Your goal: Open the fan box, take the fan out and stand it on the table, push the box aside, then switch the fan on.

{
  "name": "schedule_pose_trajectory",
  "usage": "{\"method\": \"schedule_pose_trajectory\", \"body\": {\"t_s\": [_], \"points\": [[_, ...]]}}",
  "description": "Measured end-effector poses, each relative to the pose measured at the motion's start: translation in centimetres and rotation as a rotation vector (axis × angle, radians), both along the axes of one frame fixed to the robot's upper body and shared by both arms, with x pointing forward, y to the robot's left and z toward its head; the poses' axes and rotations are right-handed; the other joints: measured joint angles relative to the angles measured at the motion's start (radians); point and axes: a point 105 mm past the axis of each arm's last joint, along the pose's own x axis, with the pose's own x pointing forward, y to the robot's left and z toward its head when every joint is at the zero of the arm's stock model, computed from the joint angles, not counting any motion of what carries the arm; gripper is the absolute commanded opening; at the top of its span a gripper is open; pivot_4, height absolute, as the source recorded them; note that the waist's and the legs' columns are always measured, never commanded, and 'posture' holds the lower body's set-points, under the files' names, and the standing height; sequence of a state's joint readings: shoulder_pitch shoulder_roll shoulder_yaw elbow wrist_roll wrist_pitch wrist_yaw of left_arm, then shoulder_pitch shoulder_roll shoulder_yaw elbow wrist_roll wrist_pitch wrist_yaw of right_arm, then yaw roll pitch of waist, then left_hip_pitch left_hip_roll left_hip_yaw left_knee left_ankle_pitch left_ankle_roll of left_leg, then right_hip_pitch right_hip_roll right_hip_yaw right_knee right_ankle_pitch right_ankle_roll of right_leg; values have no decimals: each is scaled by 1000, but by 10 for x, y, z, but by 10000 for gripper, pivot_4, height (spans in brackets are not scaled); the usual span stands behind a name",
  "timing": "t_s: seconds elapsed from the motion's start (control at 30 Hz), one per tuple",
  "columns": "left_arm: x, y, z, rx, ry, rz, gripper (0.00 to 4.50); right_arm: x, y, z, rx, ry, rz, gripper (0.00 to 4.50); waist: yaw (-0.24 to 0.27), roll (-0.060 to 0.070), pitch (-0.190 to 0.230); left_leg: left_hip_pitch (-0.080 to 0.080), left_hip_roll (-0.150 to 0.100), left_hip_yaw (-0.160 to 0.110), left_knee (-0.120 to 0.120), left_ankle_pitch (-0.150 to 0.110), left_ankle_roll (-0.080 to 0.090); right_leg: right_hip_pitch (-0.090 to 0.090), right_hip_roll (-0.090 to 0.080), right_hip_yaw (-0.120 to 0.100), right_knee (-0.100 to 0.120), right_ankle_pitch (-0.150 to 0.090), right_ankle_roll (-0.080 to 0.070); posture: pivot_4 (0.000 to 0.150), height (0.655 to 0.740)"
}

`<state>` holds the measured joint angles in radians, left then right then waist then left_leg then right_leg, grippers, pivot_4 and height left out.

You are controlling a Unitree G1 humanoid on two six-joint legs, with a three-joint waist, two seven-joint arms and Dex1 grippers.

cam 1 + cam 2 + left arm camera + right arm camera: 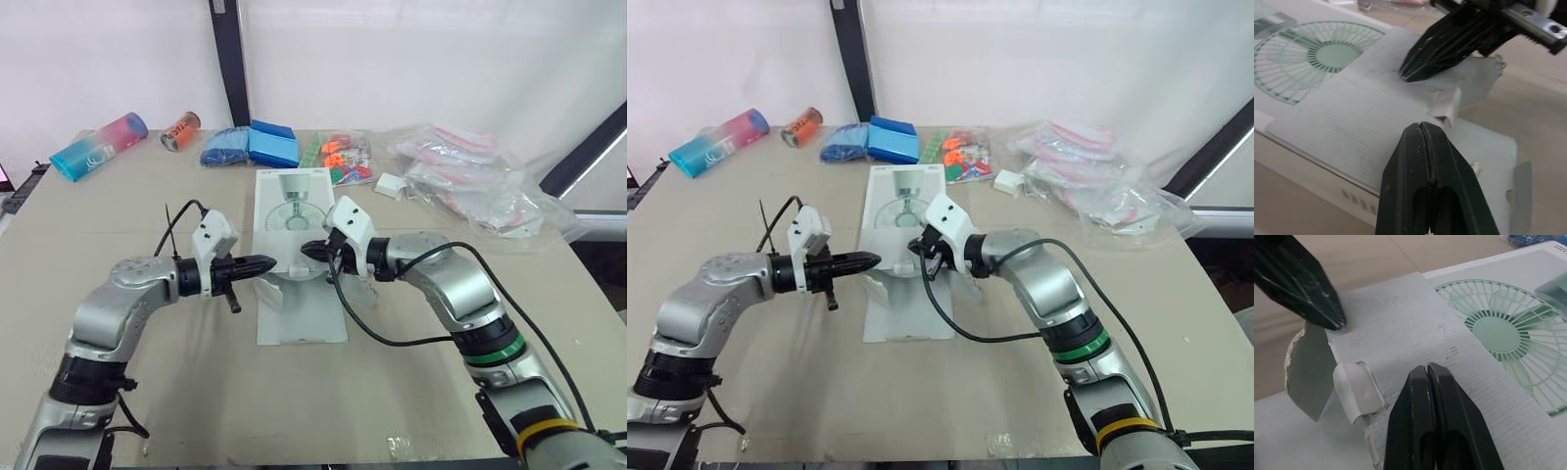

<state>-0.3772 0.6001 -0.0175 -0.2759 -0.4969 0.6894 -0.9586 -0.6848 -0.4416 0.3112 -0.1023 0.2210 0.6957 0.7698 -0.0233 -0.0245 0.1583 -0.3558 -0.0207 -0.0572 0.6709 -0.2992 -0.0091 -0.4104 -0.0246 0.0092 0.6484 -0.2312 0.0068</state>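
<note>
Here left hand [271, 262], right hand [307, 252] nearly meet over fan box [291, 201] edge

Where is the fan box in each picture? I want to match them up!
Left eye view: the fan box lies flat in the middle of the table.
Right eye view: the same box, just left of centre.
Left wrist view: its white face, seen close.
Right wrist view: the white face again, beside a torn flap.
Shared landmark: the green fan drawing on the box.
</note>
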Motion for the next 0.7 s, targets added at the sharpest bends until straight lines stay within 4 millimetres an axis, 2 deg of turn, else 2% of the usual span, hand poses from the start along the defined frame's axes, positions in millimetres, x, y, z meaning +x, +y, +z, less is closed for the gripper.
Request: {"method": "schedule_pose_trajectory", "body": {"t_s": [0.17, 0.43, 0.7], "points": [[-6, -6, 2, 29, -16, -32, 0, 2, -1, 0, -2, -2, 6, 128, 0, 0, 0, 0, 0, 0, 0, 0, 0, 0, 0, 0, 0, 0, 0, 1500, 7400], [-1, -11, -7, 208, -58, -43, 0, 7, -2, 1, -2, -13, -1, 128, 0, 0, 0, 0, 0, 0, 0, 0, 0, 0, 0, 0, 0, 0, 0, 1500, 7400], [-3, -1, -3, 287, -89, -63, 0, 9, 1, 0, 7, -22, 1, 128, 0, 0, 0, 0, 0, 0, 0, 0, 0, 0, 1, 0, 0, 0, 0, 1500, 7400]]}}
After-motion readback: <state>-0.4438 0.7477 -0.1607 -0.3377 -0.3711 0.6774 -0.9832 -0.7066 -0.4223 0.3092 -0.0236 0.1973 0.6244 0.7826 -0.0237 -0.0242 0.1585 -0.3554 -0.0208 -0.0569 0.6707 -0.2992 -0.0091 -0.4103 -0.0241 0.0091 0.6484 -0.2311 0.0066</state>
